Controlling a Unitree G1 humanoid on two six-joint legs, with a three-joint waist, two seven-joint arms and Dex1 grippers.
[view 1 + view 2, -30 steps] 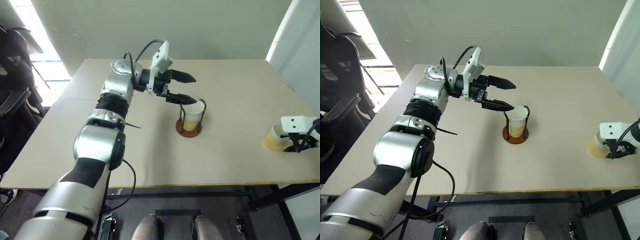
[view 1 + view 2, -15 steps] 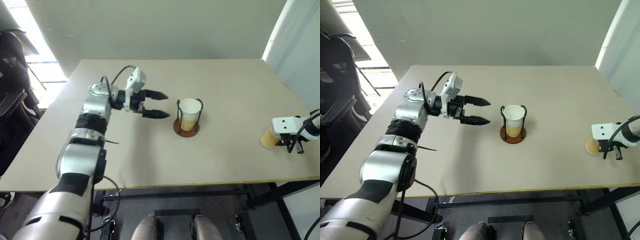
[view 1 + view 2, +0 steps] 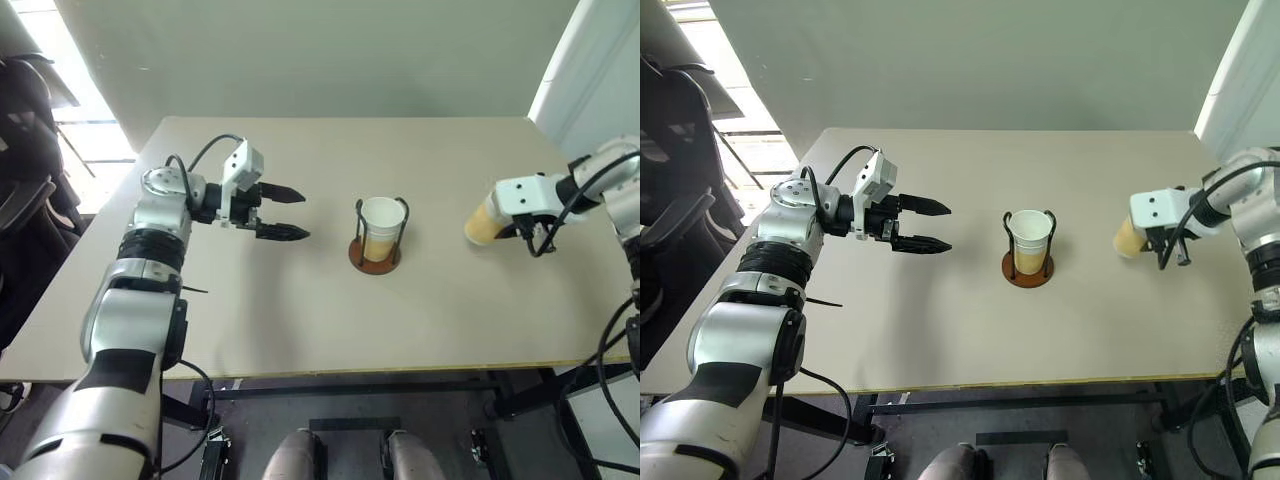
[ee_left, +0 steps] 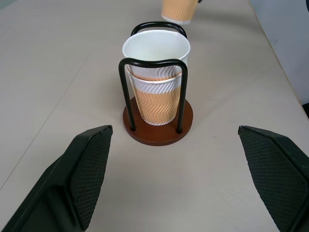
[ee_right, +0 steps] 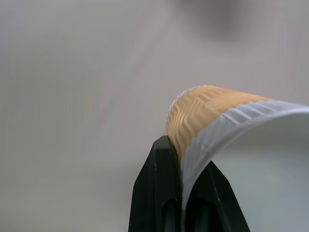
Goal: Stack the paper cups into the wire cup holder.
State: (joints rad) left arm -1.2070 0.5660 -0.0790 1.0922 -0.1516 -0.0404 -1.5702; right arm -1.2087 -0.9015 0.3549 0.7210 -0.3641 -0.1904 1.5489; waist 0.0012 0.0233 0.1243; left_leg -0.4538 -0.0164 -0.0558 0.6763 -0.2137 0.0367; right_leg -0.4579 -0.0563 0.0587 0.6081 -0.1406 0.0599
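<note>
The left gripper draws back from the wire cup holder and now stands well apart from it. The right gripper — pinched on the wall of a paper cup — lifts it off the table and carries it toward the holder.

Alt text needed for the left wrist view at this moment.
Two nested paper cups stand upright in the wire cup holder on a beige table. The open left gripper frames it with one black finger at either side. Beyond the holder, the bottom of another cup hangs above the table.
</note>
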